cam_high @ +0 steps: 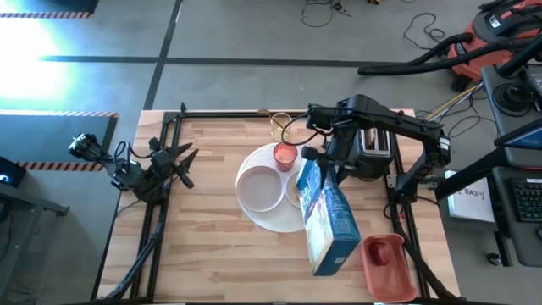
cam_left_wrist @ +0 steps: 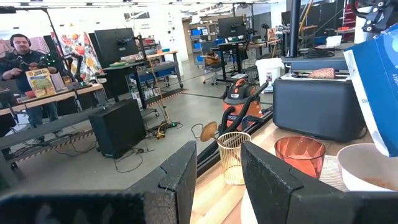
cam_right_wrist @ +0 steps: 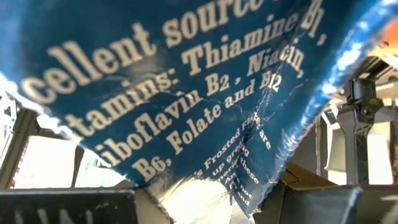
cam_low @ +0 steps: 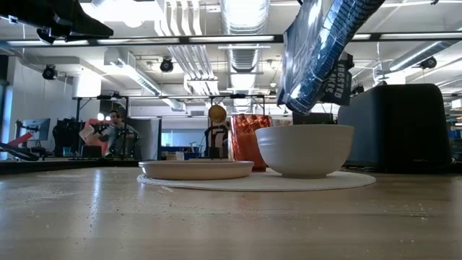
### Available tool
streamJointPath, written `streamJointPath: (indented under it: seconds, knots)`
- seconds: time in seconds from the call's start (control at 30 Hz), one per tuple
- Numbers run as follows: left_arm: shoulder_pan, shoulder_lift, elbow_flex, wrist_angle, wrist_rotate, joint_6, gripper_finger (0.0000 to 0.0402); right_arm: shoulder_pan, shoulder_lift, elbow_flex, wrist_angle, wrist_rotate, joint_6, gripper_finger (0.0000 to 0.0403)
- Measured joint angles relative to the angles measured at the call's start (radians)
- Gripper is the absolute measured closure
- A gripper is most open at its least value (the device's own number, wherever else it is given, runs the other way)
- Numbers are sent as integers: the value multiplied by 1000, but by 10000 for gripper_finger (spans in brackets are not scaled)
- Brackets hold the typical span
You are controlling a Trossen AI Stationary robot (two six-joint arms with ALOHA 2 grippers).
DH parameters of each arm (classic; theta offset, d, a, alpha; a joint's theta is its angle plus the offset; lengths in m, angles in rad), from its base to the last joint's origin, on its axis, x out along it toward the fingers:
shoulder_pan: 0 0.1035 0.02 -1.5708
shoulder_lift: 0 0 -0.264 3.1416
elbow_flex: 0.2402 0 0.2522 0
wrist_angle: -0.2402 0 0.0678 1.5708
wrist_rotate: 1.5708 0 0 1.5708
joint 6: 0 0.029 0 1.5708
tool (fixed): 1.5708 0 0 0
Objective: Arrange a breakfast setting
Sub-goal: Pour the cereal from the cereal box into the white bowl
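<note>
My right gripper (cam_high: 324,161) is shut on a blue cereal box (cam_high: 330,222), which is tipped over a small white bowl (cam_low: 304,149). The bowl stands on a large round white plate (cam_high: 284,222), beside a shallow white dish (cam_high: 260,188). A red cup (cam_high: 285,155) stands at the plate's far rim. Behind it, a gold spoon (cam_low: 216,113) stands in a gold wire holder (cam_left_wrist: 233,155). A brown toast slice (cam_left_wrist: 321,73) sticks out of the black toaster (cam_high: 373,144). My left gripper (cam_high: 182,161) waits open at the table's left, level, holding nothing. My right gripper pinches the box between its two fingers near its lower, far end (cam_right_wrist: 205,193). The cardboard is creased there. The fingers come from the table's far right, slanting down. The box is lifted clear, its far end (cam_low: 302,101) lowest, just above the bowl.
A red tray (cam_high: 385,263) holding a small red fruit (cam_high: 383,252) sits at the near right corner. The toaster stands close behind my right gripper. Bare wood lies left of the plate and along the near edge. A person stands in the room beyond the table.
</note>
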State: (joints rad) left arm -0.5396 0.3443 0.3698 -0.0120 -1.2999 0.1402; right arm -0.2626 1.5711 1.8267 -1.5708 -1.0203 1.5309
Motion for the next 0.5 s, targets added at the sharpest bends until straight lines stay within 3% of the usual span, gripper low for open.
streamJointPath:
  seconds: [0.17,0.3,0.5]
  knots:
    - [0,0,0,0,0,0,292,0,0,0,0,-1,51,283]
    - [0,0,0,-7,0,0,292,0,0,0,1,1,-43,283]
    - [0,0,0,-7,0,-3,292,-5,0,0,0,7,41,283]
